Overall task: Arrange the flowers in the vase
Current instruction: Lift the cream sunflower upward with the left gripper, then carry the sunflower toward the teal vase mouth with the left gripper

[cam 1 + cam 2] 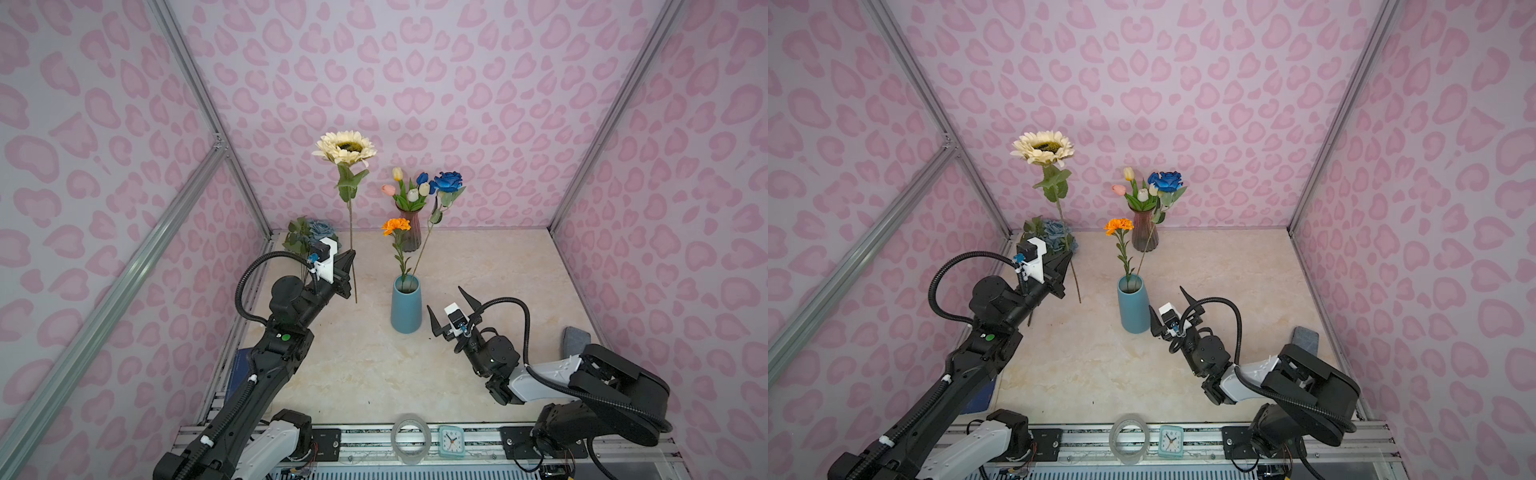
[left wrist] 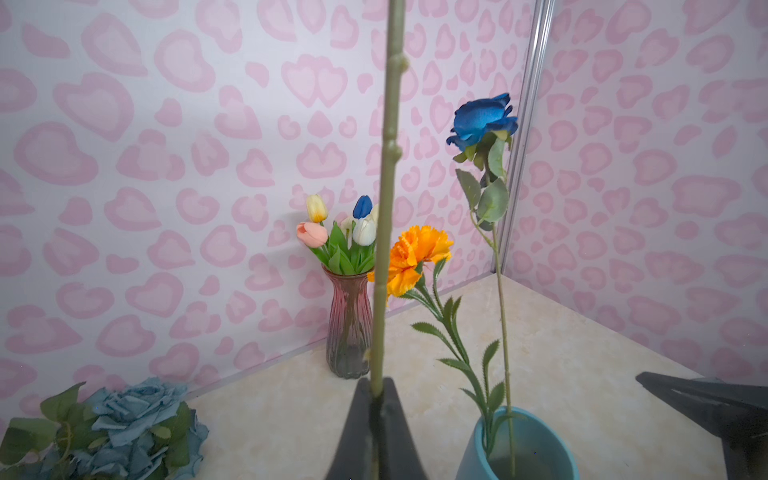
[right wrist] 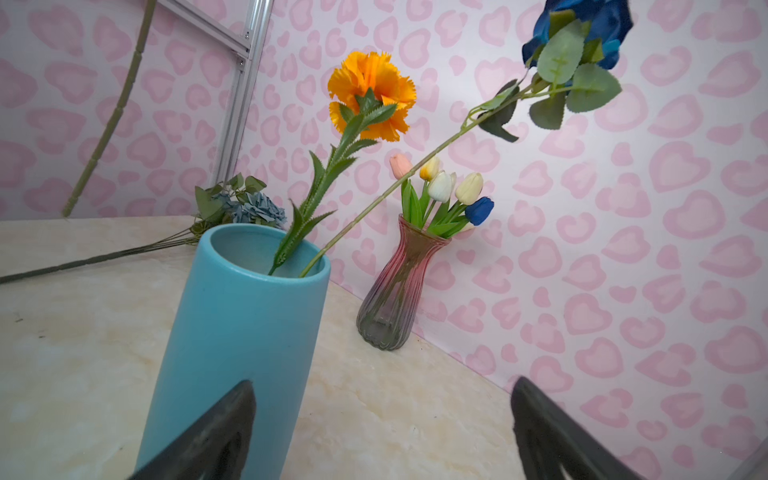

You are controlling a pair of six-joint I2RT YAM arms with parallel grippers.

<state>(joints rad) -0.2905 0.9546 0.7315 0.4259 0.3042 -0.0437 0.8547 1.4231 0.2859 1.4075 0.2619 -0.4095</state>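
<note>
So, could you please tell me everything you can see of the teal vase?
The teal vase is a matte, ceramic-looking cylinder with an open round mouth. It stands upright on the marbled table. Two stems sit in it, leaning on its rim: the orange bloom and the blue rose. The open right end effector hovers beside it, apart.

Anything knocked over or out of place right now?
Nothing is tipped or spilled. The dusty-blue rose bunch lies flat on the table at the back left, in no vase; the blue rose leans sideways in the teal vase.
</note>
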